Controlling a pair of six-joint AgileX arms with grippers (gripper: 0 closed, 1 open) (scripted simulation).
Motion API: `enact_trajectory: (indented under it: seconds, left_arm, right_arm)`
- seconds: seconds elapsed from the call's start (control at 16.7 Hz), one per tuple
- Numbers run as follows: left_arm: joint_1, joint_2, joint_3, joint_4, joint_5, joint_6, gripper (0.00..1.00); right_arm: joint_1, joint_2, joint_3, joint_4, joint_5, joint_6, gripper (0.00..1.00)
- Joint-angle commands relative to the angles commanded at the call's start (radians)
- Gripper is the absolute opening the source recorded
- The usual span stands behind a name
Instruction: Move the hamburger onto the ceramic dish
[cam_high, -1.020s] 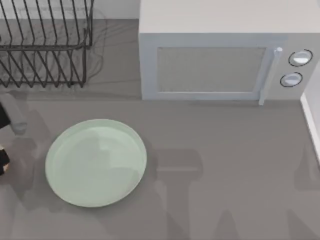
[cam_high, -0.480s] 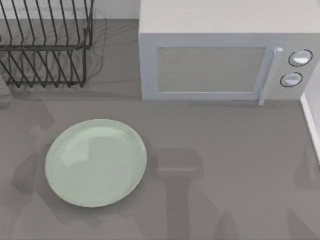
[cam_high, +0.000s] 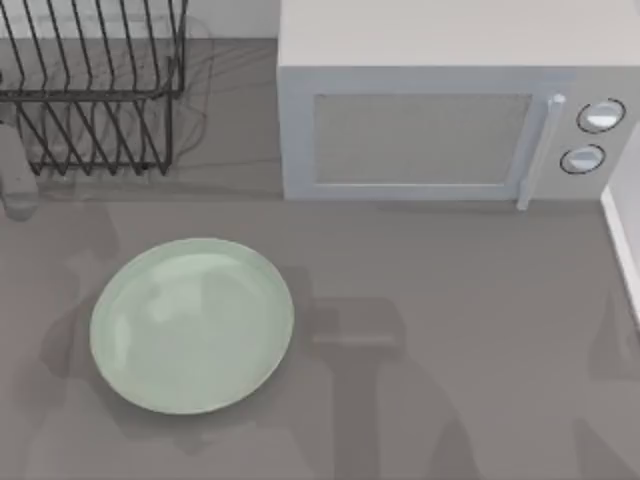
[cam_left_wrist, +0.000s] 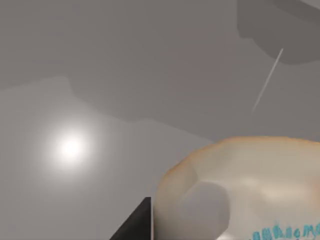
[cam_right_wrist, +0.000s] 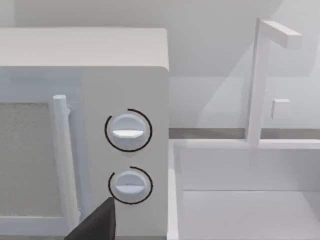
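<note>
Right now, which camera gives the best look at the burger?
The left wrist view: the burger looms close, pale bun up, beside a dark finger. The top view shows the plate bare; the right wrist view faces the microwave.

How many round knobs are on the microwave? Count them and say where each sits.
2. Both are on the microwave front, right of the door handle: the upper knob and the lower knob directly beneath it. None seems hidden.

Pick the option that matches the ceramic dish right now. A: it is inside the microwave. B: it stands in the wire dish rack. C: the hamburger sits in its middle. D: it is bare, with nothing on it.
D: in the top view the ceramic dish lies flat on the table with nothing on it, while the hamburger looms close in the left wrist view.
</note>
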Motion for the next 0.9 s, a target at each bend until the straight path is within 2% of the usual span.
enact_trajectory:
  seconds: [0.24,0.66,0.9]
  left_arm:
    - [-0.103,0.024,0.041,0.009,-0.004,0.257,0.0]
    - [-0.338,0.095,0.076,0.002,-0.005,0.879,0.0]
    - [-0.457,0.123,0.083,0.005,-0.003,1.176,0.0]
  right_arm:
    - [0.0,0.0,0.0,0.0,0.0,0.0,1.0]
    - [0.0,0.0,0.0,0.0,0.0,0.0,1.0]
    - [0.0,0.0,0.0,0.0,0.0,0.0,1.0]
